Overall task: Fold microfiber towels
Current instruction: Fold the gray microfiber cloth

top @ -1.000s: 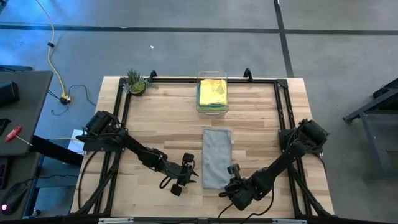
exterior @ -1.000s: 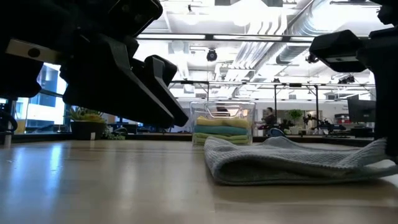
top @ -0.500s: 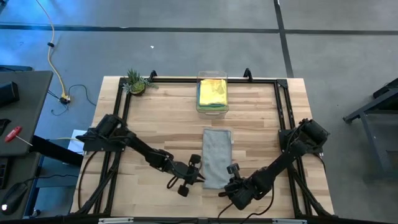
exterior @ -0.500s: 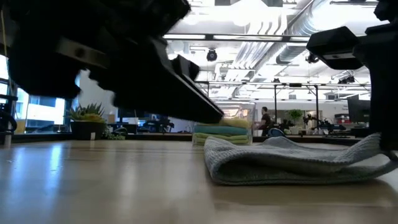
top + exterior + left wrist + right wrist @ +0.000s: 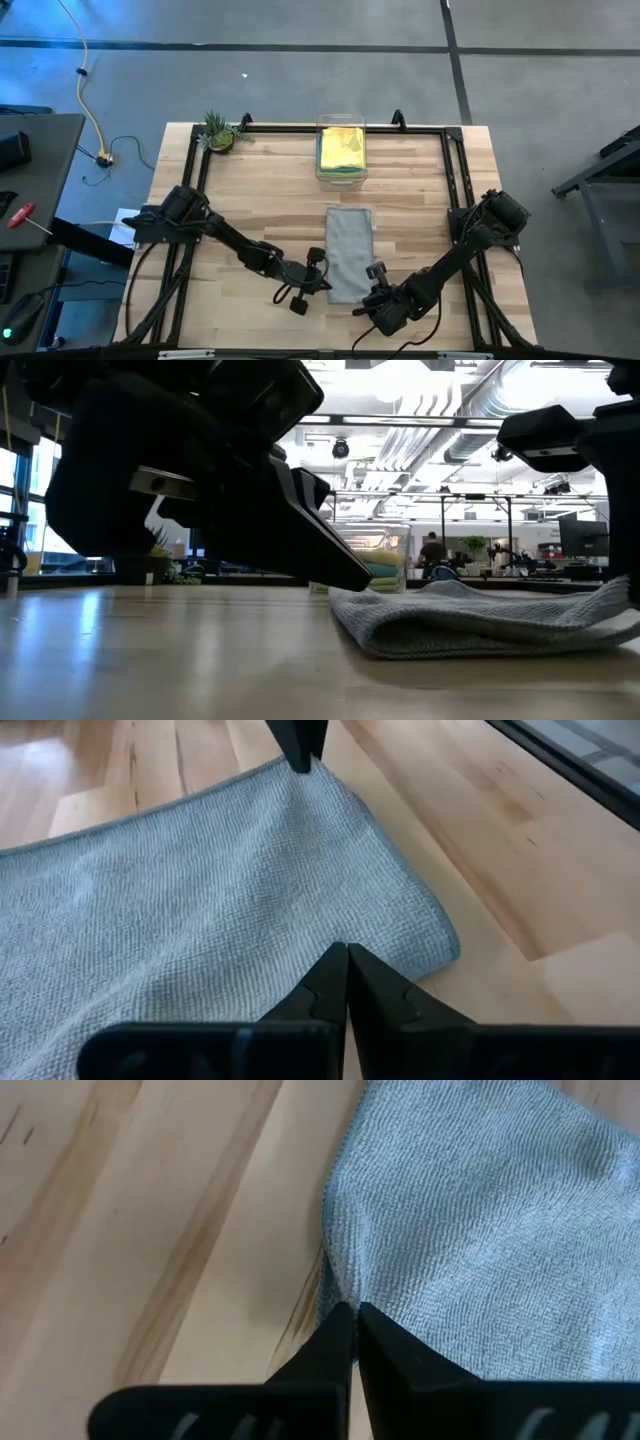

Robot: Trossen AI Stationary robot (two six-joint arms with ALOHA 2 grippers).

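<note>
Wooden table (image 5: 250,200) with the grey towel (image 5: 349,252) lying folded just in front of the clear bin (image 5: 341,150), which holds the yellow towel (image 5: 342,145) on a green one. Left gripper (image 5: 322,283) and right gripper (image 5: 374,281) are each pinched shut on a near corner of the grey towel. The wrist views show those pinches, while from above the fingertips are too small to make out.

Grey concrete floor (image 5: 300,70); ceiling ducts (image 5: 480,410) under bright lights.
</note>
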